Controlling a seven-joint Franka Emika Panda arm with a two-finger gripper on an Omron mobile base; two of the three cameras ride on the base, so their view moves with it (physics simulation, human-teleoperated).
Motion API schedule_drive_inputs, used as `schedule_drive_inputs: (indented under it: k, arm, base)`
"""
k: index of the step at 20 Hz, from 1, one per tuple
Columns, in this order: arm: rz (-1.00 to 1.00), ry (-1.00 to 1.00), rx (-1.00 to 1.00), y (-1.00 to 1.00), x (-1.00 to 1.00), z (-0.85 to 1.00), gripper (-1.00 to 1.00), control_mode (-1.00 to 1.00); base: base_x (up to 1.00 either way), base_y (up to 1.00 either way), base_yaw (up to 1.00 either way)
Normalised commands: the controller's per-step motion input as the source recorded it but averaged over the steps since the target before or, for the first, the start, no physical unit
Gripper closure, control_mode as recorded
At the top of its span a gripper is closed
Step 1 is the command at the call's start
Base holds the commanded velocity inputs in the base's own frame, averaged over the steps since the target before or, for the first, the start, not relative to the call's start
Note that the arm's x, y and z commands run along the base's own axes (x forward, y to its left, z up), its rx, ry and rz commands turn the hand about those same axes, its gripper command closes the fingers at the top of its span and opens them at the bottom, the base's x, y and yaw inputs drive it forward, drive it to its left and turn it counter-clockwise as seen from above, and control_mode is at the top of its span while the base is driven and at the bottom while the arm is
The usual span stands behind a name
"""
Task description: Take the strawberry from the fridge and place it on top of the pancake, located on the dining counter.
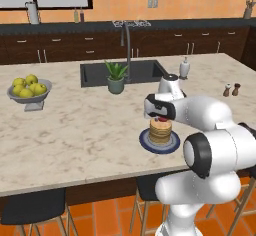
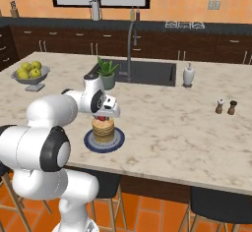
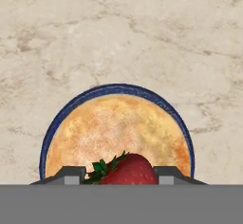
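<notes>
Strawberry [image 3: 129, 170] sits clenched in the claw [image 3: 116, 175], just above the pancake [image 3: 116, 133] on the bench [image 1: 75, 125]. Better lower gently to the stack's middle, then release straight.

No text or labels can be read anywhere.

Your base views: behind arm, left and right, sharing the table [image 1: 75, 125] | hand view: close, straight down on pancake [image 3: 116, 133]

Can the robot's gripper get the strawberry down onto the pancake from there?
Probably yes. The gripper holds the strawberry right above the pancake, with nothing between them.
</notes>
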Motion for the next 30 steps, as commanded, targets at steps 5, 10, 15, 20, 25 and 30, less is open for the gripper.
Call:
schedule_drive_inputs:
  k: [5,10,15,20,25,30]
  arm:
    - [0.0,0.0,0.0,0.0,0.0,-0.1,1.0,-1.0]
    - [0.0,0.0,-0.02,0.0,-0.01,-0.3,1.0,-1.0]
    - [0.0,0.0,0.0,0.0,0.0,-0.1,1.0,-1.0]
    - [0.0,0.0,0.0,0.0,0.0,-0.04,-1.0,-1.0]
    - [0.0,0.0,0.0,0.0,0.0,0.0,-1.0,-1.0]
    - [0.0,-0.01,0.0,0.0,0.0,0.2,-1.0,-1.0]
  base:
    - [0.0,0.0,0.0]
    - [0.0,0.0,0.0]
    - [0.0,0.0,0.0]
    - [0.0,0.0,0.0]
    - [0.0,0.0,0.0]
    - [0.0,0.0,0.0]
